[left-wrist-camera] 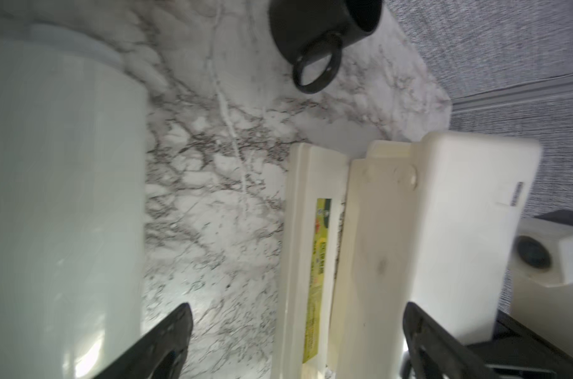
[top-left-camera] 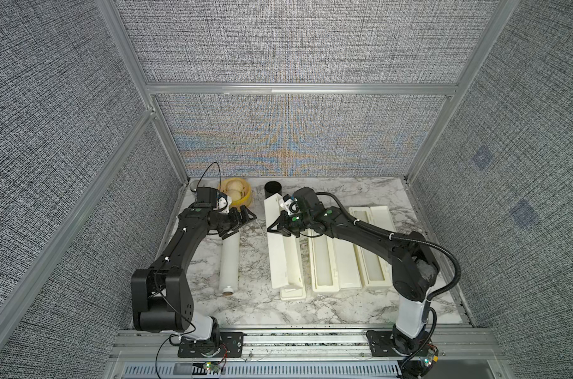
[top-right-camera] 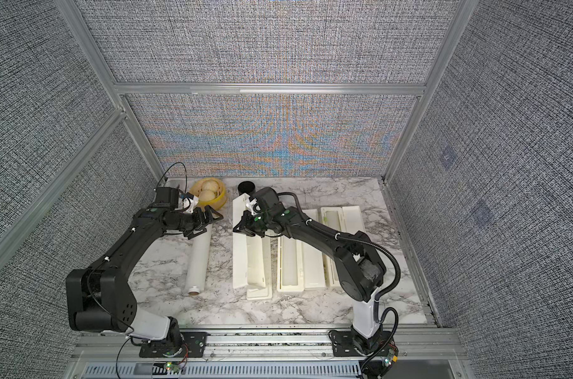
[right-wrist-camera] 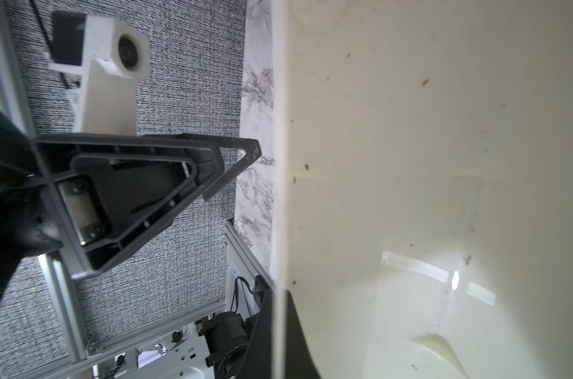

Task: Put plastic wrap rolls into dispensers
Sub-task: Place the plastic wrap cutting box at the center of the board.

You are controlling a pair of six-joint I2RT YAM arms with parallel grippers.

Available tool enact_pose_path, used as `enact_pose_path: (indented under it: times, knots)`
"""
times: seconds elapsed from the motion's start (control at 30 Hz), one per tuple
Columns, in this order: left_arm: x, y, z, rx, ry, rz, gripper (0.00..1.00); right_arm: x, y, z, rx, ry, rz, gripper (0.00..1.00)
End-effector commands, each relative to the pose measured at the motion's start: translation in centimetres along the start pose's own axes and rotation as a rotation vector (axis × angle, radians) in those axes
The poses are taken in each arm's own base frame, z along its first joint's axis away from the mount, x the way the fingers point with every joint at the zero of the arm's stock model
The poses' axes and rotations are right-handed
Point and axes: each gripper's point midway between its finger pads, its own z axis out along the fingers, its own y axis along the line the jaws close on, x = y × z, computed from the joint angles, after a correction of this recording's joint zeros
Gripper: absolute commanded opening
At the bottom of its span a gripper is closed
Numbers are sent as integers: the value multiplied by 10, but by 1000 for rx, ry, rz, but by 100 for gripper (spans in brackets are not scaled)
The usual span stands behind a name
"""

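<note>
A: Where do we find the left gripper (top-left-camera: 243,225)?
B: We see it spread wide and holding nothing, hovering at the 12 o'clock end of the translucent-white plastic wrap roll (top-left-camera: 228,262). That roll lies loose at 9 o'clock on the marble-patterned surface (top-left-camera: 311,311), outside the jaws.
A: And the right gripper (top-left-camera: 273,228)?
B: We see it pinched tight on the edge of the raised cream-white lid (top-left-camera: 275,252) of the long cream-white dispenser box (top-left-camera: 294,262) near the centre.
A: What do we make of the other boxes?
B: Toward 3 o'clock we see the middle dispenser (top-left-camera: 326,288) and the outer dispenser (top-left-camera: 375,284) side by side, lids folded flat. A second roll (top-left-camera: 322,256) and a third roll (top-left-camera: 371,249) seem to lie in their troughs. At 11 o'clock stands a yellow bowl (top-left-camera: 235,193), at 12 a black mug (top-left-camera: 273,188).
</note>
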Motion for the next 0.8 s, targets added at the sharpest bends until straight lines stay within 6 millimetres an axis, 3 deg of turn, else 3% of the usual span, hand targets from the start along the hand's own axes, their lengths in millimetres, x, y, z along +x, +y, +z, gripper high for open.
enact_pose_path:
  times: [0.0,0.23,0.57,0.63,0.7,0.77]
  knots:
    - [19,51,-8,-262,42,2,99,-1,-13,14,96,-17,15,5]
    - [35,95,-11,-465,81,11,99,1,-24,55,178,-9,23,5]
    - [39,122,14,-525,136,-6,99,-5,-70,91,320,-36,115,7]
    - [40,125,19,-527,150,-13,99,-7,-71,95,320,-37,117,14]
    - [41,128,23,-532,163,-18,99,-8,-65,98,304,-26,102,36]
    - [41,131,27,-538,174,-21,99,-10,-57,95,283,-28,79,44]
